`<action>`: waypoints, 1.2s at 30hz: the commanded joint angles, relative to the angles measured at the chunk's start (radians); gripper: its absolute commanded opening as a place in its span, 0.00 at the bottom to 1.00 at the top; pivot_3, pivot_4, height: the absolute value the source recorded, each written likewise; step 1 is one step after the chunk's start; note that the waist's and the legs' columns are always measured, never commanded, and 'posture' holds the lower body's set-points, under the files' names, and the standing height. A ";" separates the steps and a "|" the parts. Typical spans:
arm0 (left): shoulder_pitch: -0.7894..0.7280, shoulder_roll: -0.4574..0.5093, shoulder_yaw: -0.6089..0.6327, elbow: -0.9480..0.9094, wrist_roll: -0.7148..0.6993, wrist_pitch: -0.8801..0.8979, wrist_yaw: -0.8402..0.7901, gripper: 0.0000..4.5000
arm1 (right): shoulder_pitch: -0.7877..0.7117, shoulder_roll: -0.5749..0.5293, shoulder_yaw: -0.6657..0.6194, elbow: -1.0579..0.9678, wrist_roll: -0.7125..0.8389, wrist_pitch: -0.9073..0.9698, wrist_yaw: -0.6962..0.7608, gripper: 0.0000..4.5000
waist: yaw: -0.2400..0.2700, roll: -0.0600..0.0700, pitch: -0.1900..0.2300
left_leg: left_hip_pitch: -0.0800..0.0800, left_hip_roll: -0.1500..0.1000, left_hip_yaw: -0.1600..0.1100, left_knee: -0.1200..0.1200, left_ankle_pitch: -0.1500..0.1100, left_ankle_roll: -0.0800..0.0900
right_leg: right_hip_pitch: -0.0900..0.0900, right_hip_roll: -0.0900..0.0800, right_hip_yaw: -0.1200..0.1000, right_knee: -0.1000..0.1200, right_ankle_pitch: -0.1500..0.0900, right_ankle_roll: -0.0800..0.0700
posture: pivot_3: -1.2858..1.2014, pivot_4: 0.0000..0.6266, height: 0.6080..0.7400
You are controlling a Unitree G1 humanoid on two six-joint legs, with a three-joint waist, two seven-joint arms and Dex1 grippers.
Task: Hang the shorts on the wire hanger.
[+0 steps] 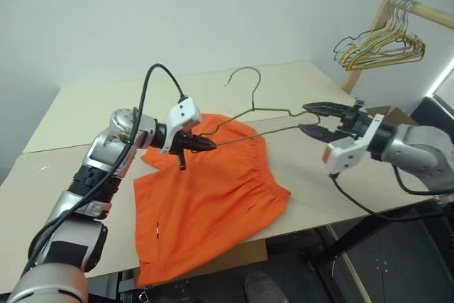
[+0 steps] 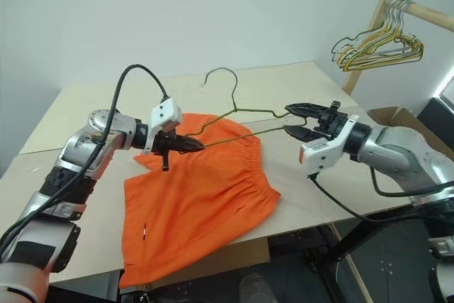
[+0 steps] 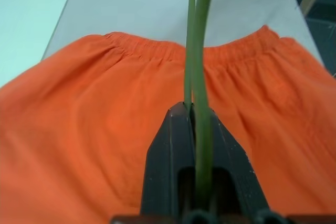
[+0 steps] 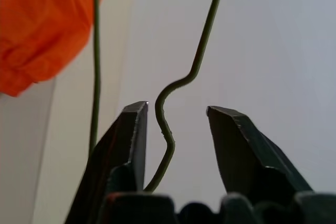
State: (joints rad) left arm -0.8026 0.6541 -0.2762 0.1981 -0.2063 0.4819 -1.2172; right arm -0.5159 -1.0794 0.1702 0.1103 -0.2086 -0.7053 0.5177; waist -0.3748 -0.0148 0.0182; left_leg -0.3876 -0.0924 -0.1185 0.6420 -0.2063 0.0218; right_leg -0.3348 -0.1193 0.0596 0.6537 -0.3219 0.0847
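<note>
The orange shorts (image 1: 206, 204) lie flat on the table, their lower part hanging over the near edge. Above them the wire hanger (image 1: 254, 109) is held up off the table, hook (image 1: 245, 70) pointing up and away. My left gripper (image 1: 206, 144) is shut on the hanger's left corner, and in the left wrist view the wire (image 3: 197, 51) runs out from between the closed fingertips over the shorts (image 3: 94, 108). My right gripper (image 1: 303, 118) is open at the hanger's right end. In the right wrist view the bent wire (image 4: 202, 51) passes between the parted jaws, close to one finger.
The beige table (image 1: 85, 111) reaches far to the left and back. A bunch of yellow and dark wire hangers (image 1: 379, 46) hangs from a wooden rail at the upper right. A cardboard box (image 2: 401, 115) stands beyond the table's right edge.
</note>
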 commanded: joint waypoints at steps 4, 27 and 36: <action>-0.004 0.040 0.021 -0.021 0.032 -0.087 -0.036 0.00 | -0.091 -0.032 -0.015 -0.112 0.477 0.432 0.444 0.99 | 0.000 0.000 0.000 | 0.001 0.001 0.000 0.000 -0.001 0.001 | 0.002 0.000 -0.001 -0.002 0.000 0.000 | 0.39 0.00 1.00; 0.004 0.057 0.021 -0.054 0.050 -0.112 -0.084 0.00 | -0.487 0.240 0.281 0.080 0.126 0.946 0.892 0.34 | 0.036 0.000 0.000 | -0.016 -0.002 -0.002 0.006 -0.001 0.000 | -0.020 -0.004 0.000 0.011 0.000 0.001 | 0.41 0.00 1.00; 0.023 0.030 0.052 -0.024 0.014 -0.252 -0.116 0.05 | -0.434 0.230 0.223 0.011 0.161 1.014 0.917 0.01 | 0.035 0.000 0.000 | -0.016 -0.002 -0.002 0.006 -0.001 0.000 | -0.020 -0.004 0.000 0.011 0.000 0.001 | 0.40 0.00 1.00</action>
State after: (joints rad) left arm -0.7715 0.6946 -0.2611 0.1877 -0.1590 0.2612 -1.3219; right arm -0.9535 -0.8405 0.4438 0.1729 -0.0854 0.2867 1.4213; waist -0.3402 -0.0143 0.0182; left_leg -0.4034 -0.0941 -0.1208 0.6478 -0.2070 0.0219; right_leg -0.3547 -0.1237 0.0596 0.6647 -0.3221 0.0854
